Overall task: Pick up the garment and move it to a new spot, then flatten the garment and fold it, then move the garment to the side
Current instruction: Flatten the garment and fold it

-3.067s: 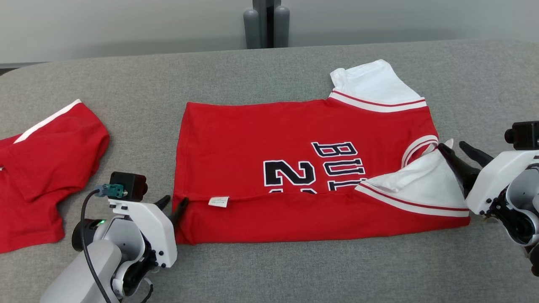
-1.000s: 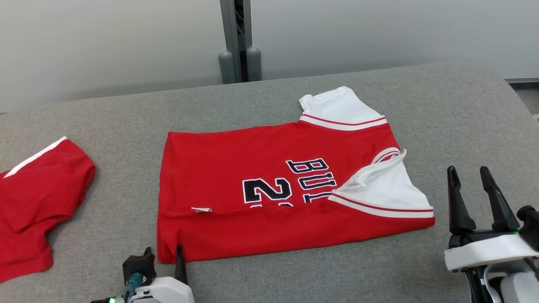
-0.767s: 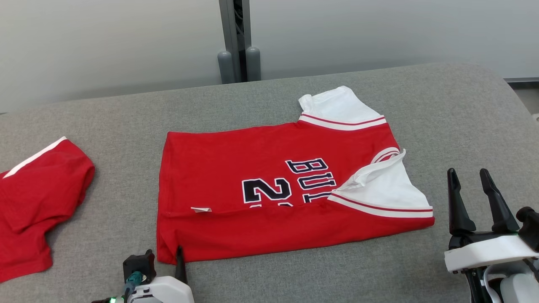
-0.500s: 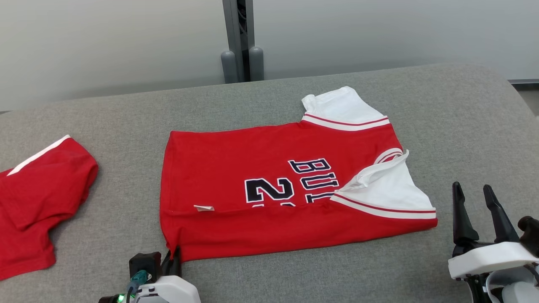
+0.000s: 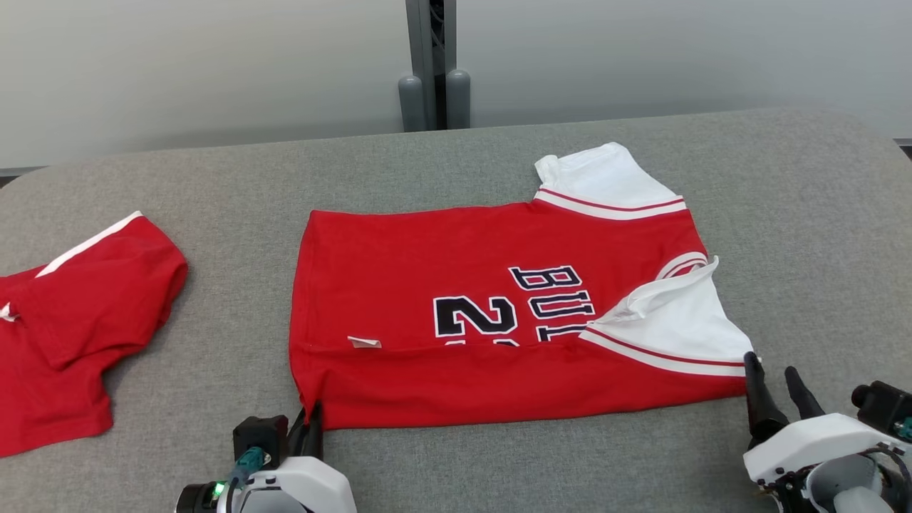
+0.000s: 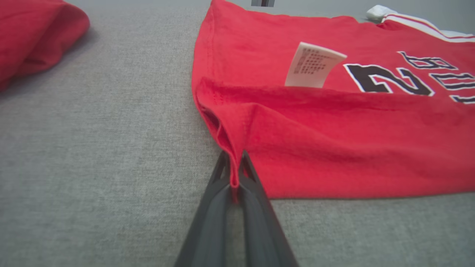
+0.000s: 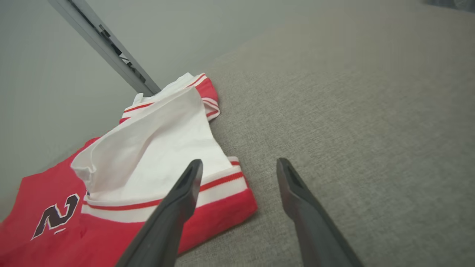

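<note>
The garment point(image 5: 491, 313) is a red jersey with white sleeves and black lettering, lying partly folded in the middle of the grey table point(image 5: 798, 214). My left gripper point(image 5: 308, 420) is shut on its near left corner; in the left wrist view the red cloth point(image 6: 237, 148) is pinched between the dark fingers point(image 6: 219, 207), and a white label point(image 6: 311, 65) sticks up from the fold. My right gripper point(image 5: 773, 388) is open at the garment's near right corner. In the right wrist view its fingers point(image 7: 185, 193) straddle the corner with the striped sleeve hem point(image 7: 222, 178).
A second red garment point(image 5: 64, 320) with a white stripe lies at the table's left edge. A grey post point(image 5: 431, 64) stands behind the table's far edge against a pale wall. Bare table surface point(image 7: 352, 111) extends to the right of the jersey.
My left gripper has shut on the garment's near left corner. My right gripper, still open, has moved in toward the near right corner. The head camera has shifted slightly.
</note>
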Robot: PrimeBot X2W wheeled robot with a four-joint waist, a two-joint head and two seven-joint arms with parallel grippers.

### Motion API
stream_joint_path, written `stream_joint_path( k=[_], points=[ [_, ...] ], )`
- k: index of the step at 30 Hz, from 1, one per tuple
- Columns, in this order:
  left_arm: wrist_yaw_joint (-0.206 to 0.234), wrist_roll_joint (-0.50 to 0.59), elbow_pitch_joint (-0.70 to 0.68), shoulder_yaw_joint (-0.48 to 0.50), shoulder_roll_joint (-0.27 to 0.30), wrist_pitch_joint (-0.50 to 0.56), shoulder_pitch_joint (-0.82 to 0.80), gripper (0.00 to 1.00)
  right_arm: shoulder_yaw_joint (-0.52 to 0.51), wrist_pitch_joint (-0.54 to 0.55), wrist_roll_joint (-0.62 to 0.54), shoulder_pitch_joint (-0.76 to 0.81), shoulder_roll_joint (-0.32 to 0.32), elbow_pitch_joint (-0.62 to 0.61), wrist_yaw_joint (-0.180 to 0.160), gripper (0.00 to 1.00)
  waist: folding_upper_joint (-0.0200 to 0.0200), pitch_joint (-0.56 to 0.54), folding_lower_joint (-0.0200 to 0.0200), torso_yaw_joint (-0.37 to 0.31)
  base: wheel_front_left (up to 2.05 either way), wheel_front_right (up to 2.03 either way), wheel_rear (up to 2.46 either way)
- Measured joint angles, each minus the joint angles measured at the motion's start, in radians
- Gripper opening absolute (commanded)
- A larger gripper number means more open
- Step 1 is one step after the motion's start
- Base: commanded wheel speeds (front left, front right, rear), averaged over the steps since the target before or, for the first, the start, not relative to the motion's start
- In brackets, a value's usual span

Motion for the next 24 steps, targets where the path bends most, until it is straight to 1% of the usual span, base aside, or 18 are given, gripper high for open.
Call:
stream_joint_path(
  k=[6,10,11,17,18,19,20,21,22,24],
  points=[
    [0.001,0.005,-0.017,-0.014,0.004,0.006,-0.003,0.00,0.061,0.012,0.065,-0.036,-0.017,0.081,0.000,1.00,0.0000,0.009,0.0000,0.008,0.00,0.00,0.00],
    [0.002,0.006,-0.028,-0.020,0.007,0.012,-0.003,0.00,0.097,0.017,0.103,-0.053,-0.016,0.110,0.000,1.00,0.0000,0.012,0.0000,0.012,0.00,0.00,0.00],
    [0.003,0.006,-0.035,-0.022,0.010,0.015,-0.003,0.00,0.114,0.017,0.119,-0.063,-0.021,0.135,0.000,1.00,0.0000,0.013,0.0000,0.013,0.00,0.00,0.00],
    [0.009,0.006,-0.046,-0.030,0.014,0.021,-0.003,0.00,0.155,0.004,0.155,-0.088,-0.030,0.171,0.000,0.99,0.0000,0.011,0.0000,0.015,0.00,0.00,0.00],
    [0.009,0.006,-0.048,-0.031,0.015,0.023,-0.003,0.00,0.164,0.001,0.162,-0.090,-0.032,0.176,0.000,0.79,0.0000,0.010,0.0000,0.015,0.00,0.00,0.00],
    [0.010,0.006,-0.049,-0.032,0.016,0.024,-0.002,0.00,0.172,-0.002,0.170,-0.093,-0.034,0.182,0.000,0.42,0.0000,0.008,0.0000,0.015,0.00,0.00,0.00],
    [0.011,0.006,-0.051,-0.033,0.017,0.026,-0.002,0.00,0.182,-0.005,0.177,-0.096,-0.037,0.187,0.000,0.26,0.0000,0.007,0.0000,0.015,0.00,0.00,0.00],
    [0.012,0.006,-0.053,-0.034,0.019,0.026,-0.001,0.00,0.192,-0.007,0.181,-0.101,-0.042,0.190,0.000,0.04,0.0000,0.005,0.0000,0.015,0.00,0.00,0.00],
    [0.012,0.006,-0.054,-0.036,0.020,0.028,0.000,0.00,0.202,-0.011,0.186,-0.104,-0.047,0.192,0.000,0.00,0.0000,0.004,0.0000,0.015,0.00,0.00,0.00],
    [0.013,0.006,-0.057,-0.039,0.023,0.035,0.006,0.00,0.219,-0.016,0.194,-0.107,-0.055,0.195,0.000,0.00,0.0000,0.001,0.0000,0.014,0.00,0.00,0.00]
  ],
)
